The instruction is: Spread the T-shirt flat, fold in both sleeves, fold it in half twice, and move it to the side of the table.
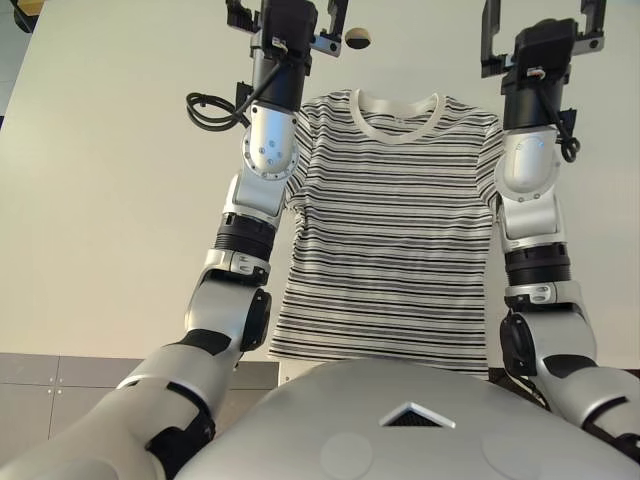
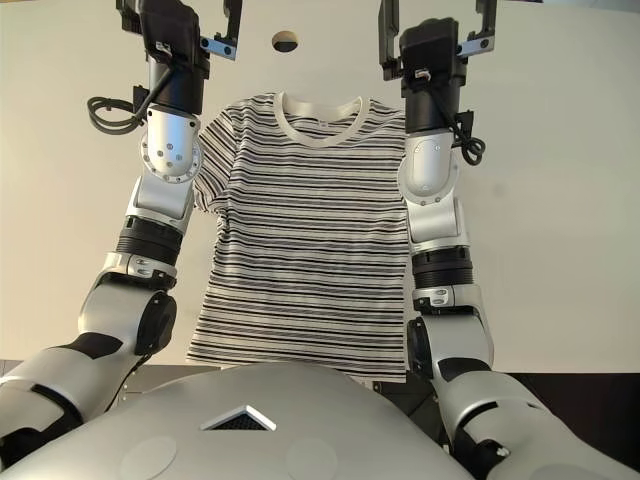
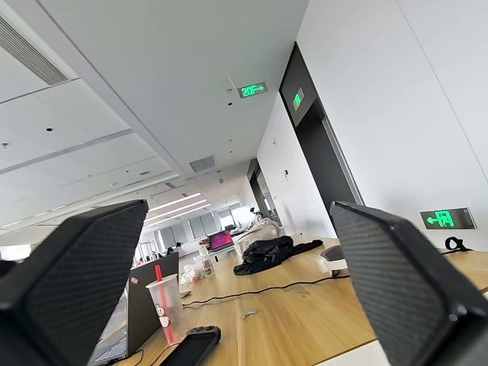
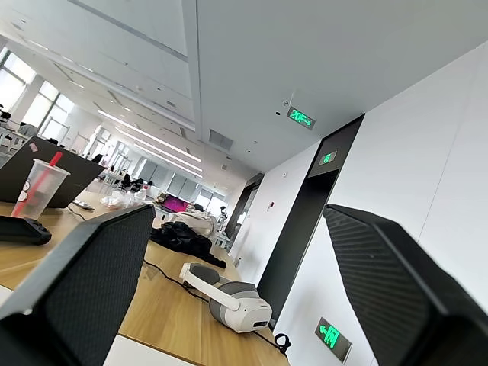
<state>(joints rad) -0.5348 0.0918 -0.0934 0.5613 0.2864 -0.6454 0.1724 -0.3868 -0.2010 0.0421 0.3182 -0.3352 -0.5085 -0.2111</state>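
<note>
We see black-and-white striped cotton T-shirt point(image 1: 390, 230) flat; left gripper point(image 1: 287, 16), right gripper point(image 1: 543, 27) spread wide, empty (raised). Risk: sleeve pinch snags body layer, skews it.

T-shirt point(image 1: 385, 230): soft knit cloth, matt, in dark and white stripes, with slight ripples across the body. Its collar band point(image 1: 397, 118) is plain white ribbed cloth. Table point(image 1: 100, 250): off-white top, smooth and matt. Left gripper point(image 3: 232, 217): fingers point(image 3: 72, 282) black and matt, the inner faces covered in a fine mesh-like texture. Right gripper point(image 4: 238, 217): fingers point(image 4: 381, 282) of the same finish. Cable point(image 1: 210, 110): black sheathing with a faint sheen. Desk point(image 3: 305, 313): pale wood grain, satin finish. Cup point(image 3: 166, 301): translucent plastic. Headset point(image 4: 229, 301): white glossy plastic shell, with what is probably grey padding, though it is too small to confirm.
</note>
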